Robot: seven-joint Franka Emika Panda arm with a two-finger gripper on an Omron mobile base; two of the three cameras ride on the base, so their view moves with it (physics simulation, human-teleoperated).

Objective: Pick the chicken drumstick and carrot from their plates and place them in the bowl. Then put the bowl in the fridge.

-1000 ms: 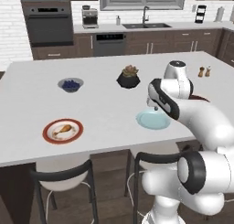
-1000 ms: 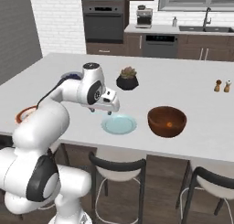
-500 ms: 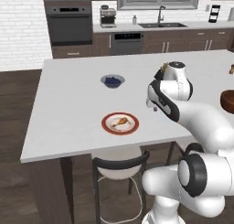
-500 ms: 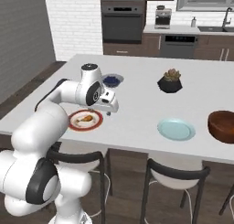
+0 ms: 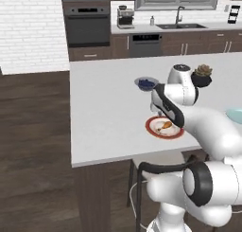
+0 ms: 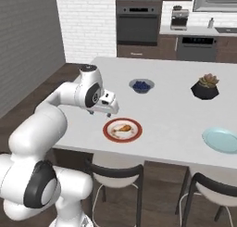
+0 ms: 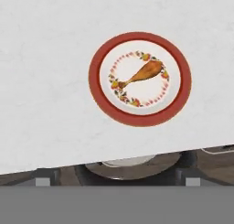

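I am on the first pick, my claw [image 6: 107, 111] spread and empty above the bench [image 6: 176, 115], the chicken drumstick [image 7: 142, 74] lying on the red-rimmed plate [image 7: 140, 120] near the bench's front edge, so next I must centre and descend.

**A home kitchen with an island counter**

A long white island counter [image 6: 176, 129] stands on dark wood flooring, with stools [image 6: 115, 173] tucked under its near edge. Behind it, dark cabinets carry a built-in wall oven [image 5: 89, 25], a dishwasher [image 5: 145, 44], a sink with a tall faucet [image 5: 178, 13] under a window, and a coffee machine [image 5: 125, 17]. White brick tiles cover the wall.
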